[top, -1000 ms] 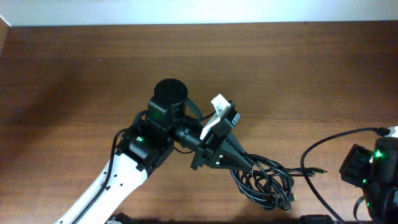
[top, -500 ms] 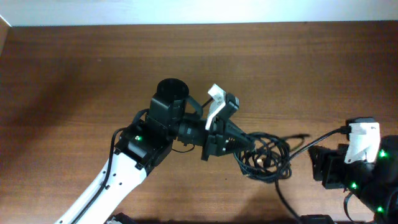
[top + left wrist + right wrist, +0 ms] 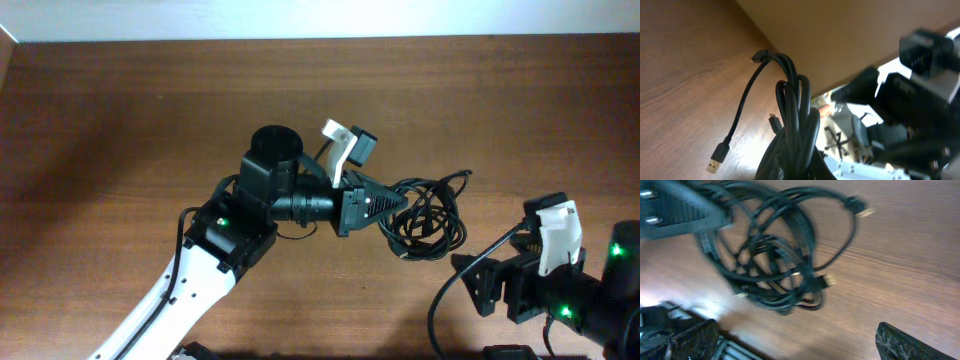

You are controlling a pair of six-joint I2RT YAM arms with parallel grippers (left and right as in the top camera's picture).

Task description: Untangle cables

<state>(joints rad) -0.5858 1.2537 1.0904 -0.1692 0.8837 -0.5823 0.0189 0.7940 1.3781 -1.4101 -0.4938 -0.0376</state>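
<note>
One tangled bundle of cables (image 3: 430,218) is clenched in the left tool (image 3: 395,205) right of the bench's (image 3: 120,110) middle, loops dangling free, probably so the right tool (image 3: 797,341), poised nearby with jaws spread wide, can pick out a strand.

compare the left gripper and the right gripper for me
The left gripper is shut on the cables; the right gripper is open and holds nothing. The left one sits mid-table, right at them; the right one hangs off to the side, apart from them. Both face the cables.
</note>
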